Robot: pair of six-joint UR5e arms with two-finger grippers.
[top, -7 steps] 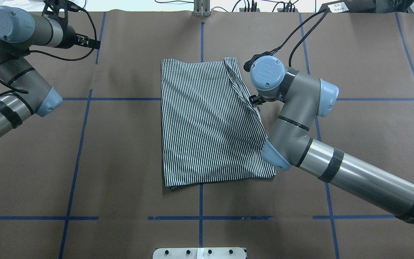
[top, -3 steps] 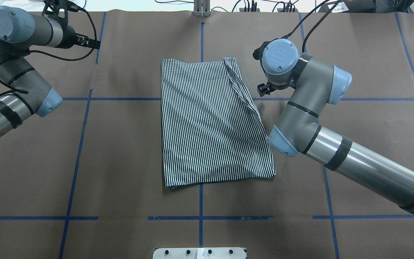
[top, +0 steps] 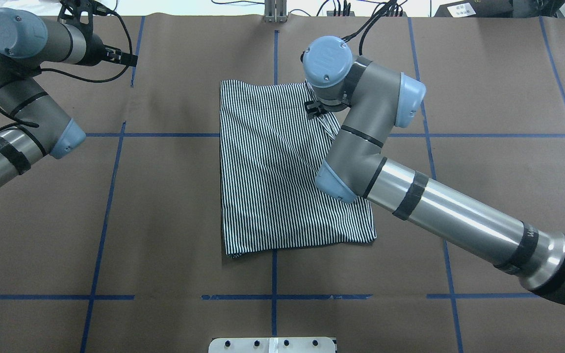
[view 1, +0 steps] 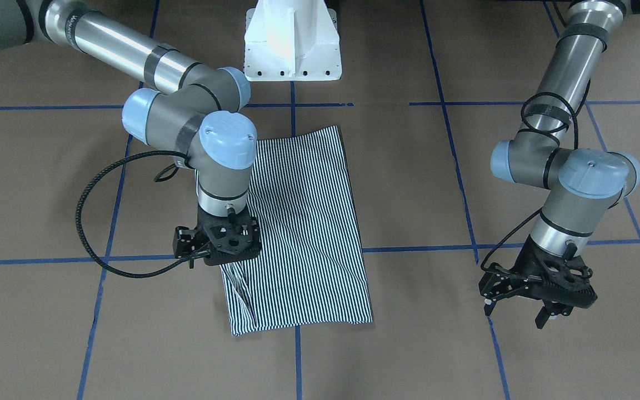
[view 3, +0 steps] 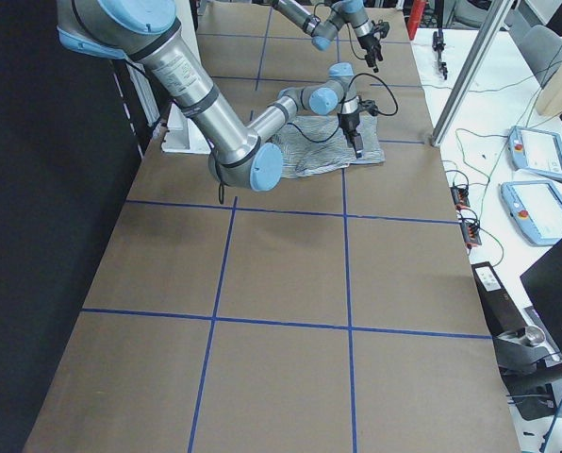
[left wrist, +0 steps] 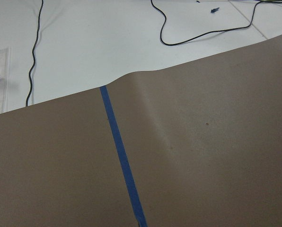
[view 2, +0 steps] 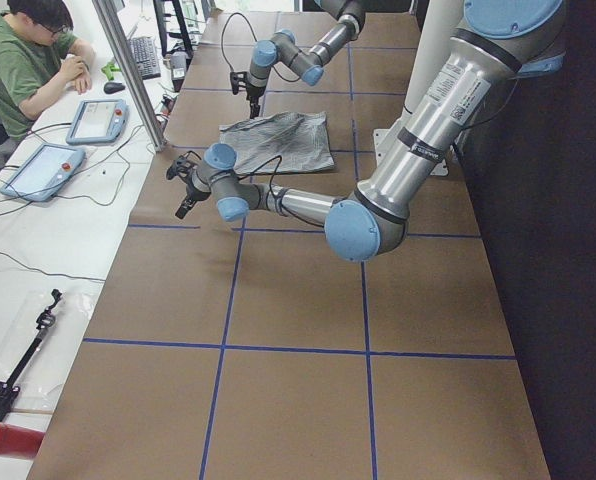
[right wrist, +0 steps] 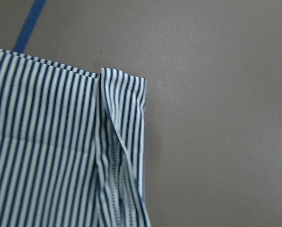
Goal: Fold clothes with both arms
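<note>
From behind the base (top: 272, 344), my overhead camera looks forward and down; the front one faces it steeply from the opposite side. The 2 side cameras sight along the table (view 2: 298, 400) from either end, well back. Both wrist cameras sit close: left over the brown paper (left wrist: 202, 165) at its edge, right over a corner of the shirt (right wrist: 46, 142), which all 4 fixed views share.

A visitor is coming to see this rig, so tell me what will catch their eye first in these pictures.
The navy-and-white striped shirt, folded into a rough rectangle, lies mid-table on the brown paper marked with blue tape lines. The right arm's black tool hangs over its far right corner; the left arm's black tool hangs over bare paper far to the left.
</note>
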